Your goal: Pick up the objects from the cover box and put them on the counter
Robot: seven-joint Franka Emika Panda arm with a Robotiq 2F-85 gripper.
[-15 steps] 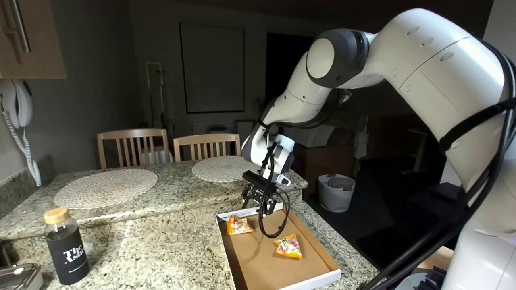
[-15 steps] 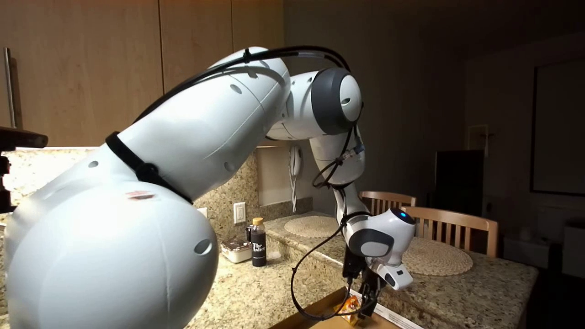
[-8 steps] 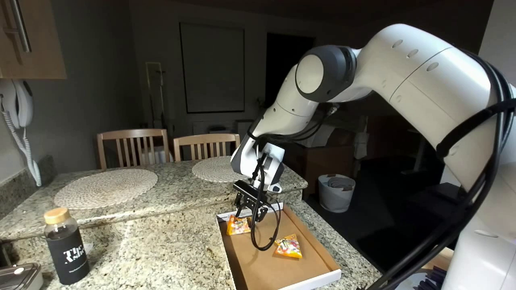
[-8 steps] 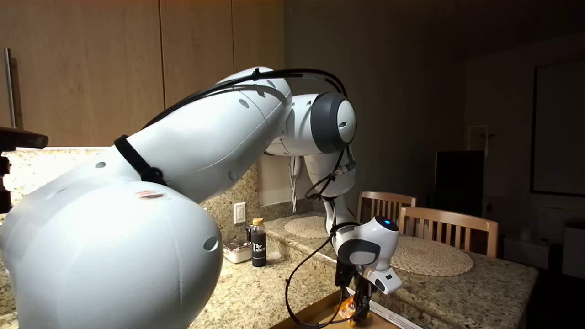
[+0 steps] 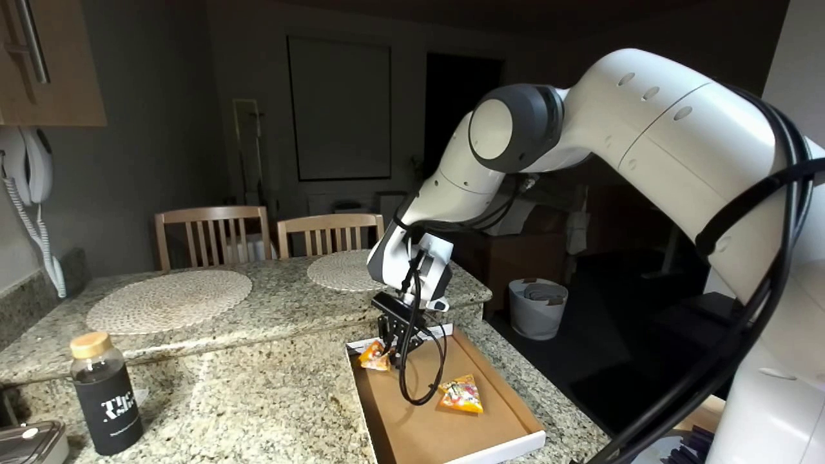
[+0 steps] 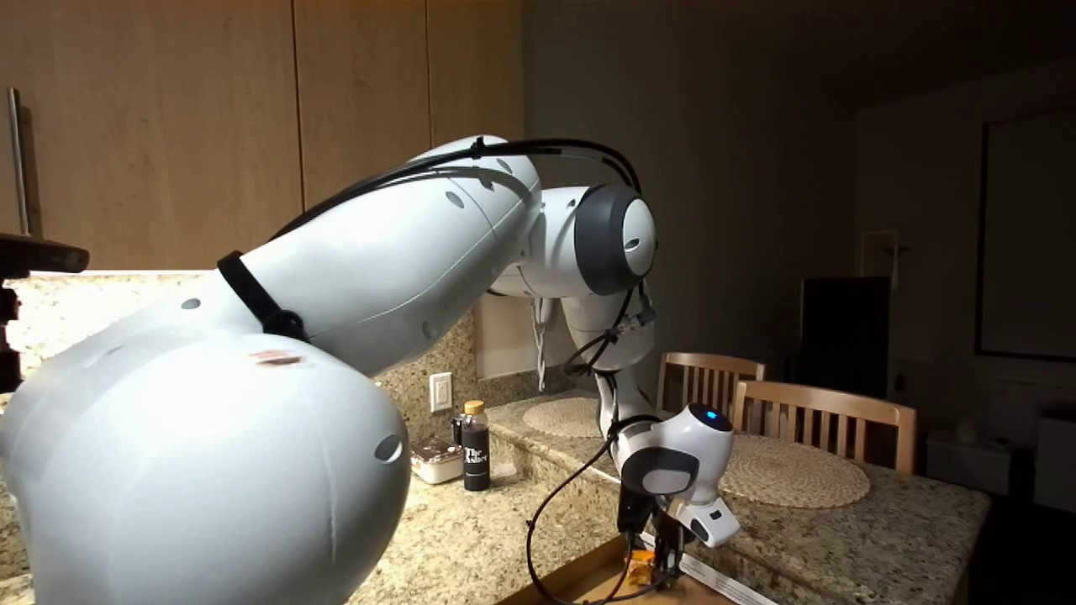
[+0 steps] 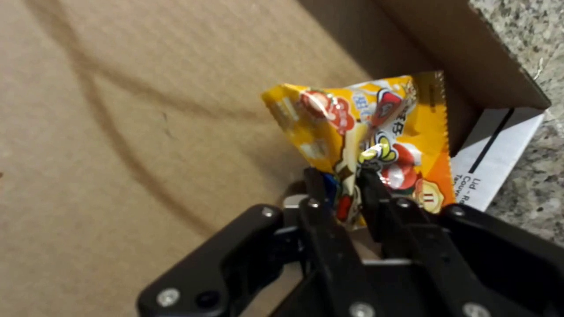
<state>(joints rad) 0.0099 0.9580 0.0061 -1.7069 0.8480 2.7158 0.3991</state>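
Both objects are small orange packets inside the cover box (image 5: 432, 428), a cardboard lid with white rims on the granite counter (image 5: 277, 406). The far packet (image 7: 379, 114) is pinched and creased between the fingertips of my gripper (image 7: 343, 185) in the wrist view, beside the box's corner. In an exterior view this packet (image 5: 374, 357) shows just left of the gripper (image 5: 394, 357), low inside the lid. Its lower end is partly covered by the fingers. The near packet (image 5: 463, 394) lies flat on the box floor, untouched.
A raised granite ledge (image 5: 283, 303) runs behind the box, bearing two round placemats (image 5: 171, 301). Left on the counter stand a black bottle (image 5: 106, 406) with a wooden cap and a lidded container (image 5: 32, 441). A loop of cable (image 5: 419, 396) hangs from the wrist over the box.
The arm has come down and to the left in the exterior view onto the far packet. The fingers have closed on it, and the packet has bunched up. The near packet has not moved.
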